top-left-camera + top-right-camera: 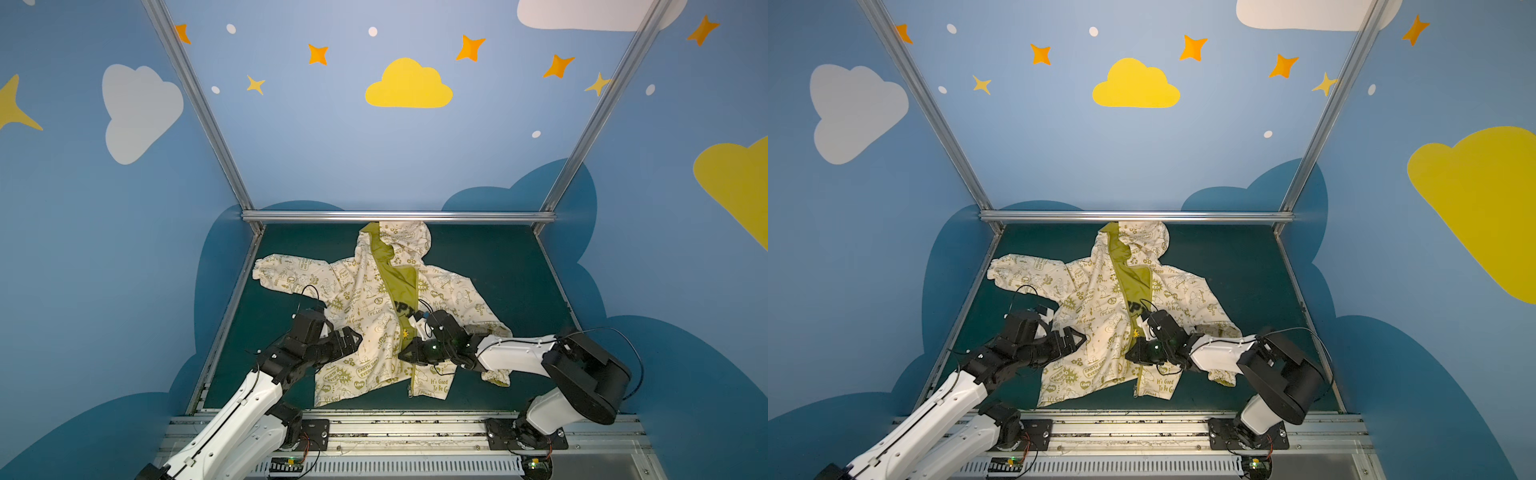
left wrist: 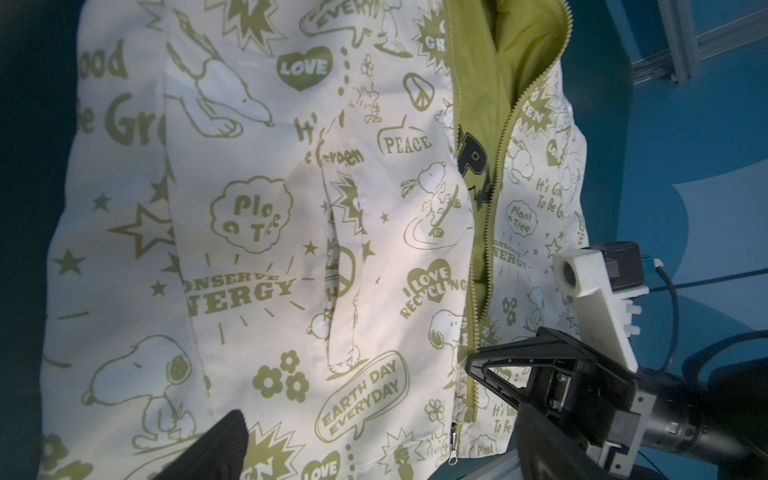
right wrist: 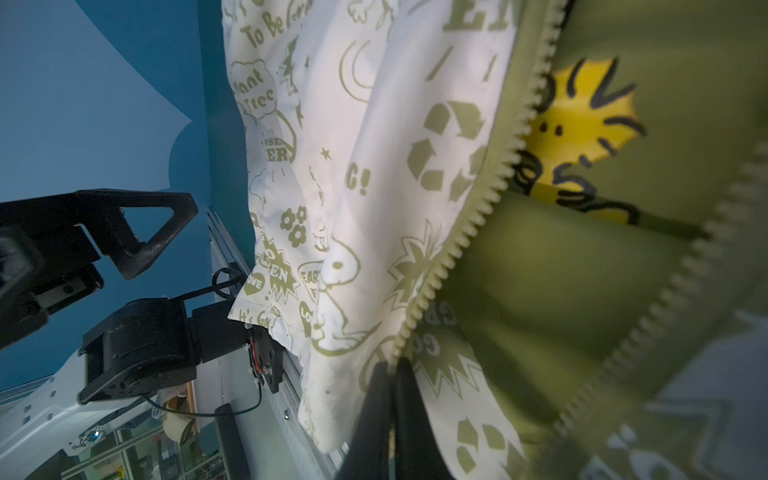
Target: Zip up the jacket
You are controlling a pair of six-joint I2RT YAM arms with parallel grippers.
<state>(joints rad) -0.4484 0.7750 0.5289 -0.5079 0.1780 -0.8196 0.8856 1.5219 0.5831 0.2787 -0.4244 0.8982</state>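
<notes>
Jacket (image 1: 374, 307): spread front-up on the dark green counter (image 1: 498, 270), hood toward the back rail (image 1: 395, 216), front parted with olive lining showing. Right gripper (image 1: 402, 354): jaws pressed together on the jacket's zipper edge at mid-front. Left gripper (image 1: 355, 337): jaws wide apart above the jacket's side panel.

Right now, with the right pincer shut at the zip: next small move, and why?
Probably lower the left pincer onto the hem beside the zip and pin it. The right pincer is shut on one toothed edge, higher up than the slider; above it the jacket gapes, lining showing. The left is open, holding nothing, so a pull might drag the cloth.
</notes>
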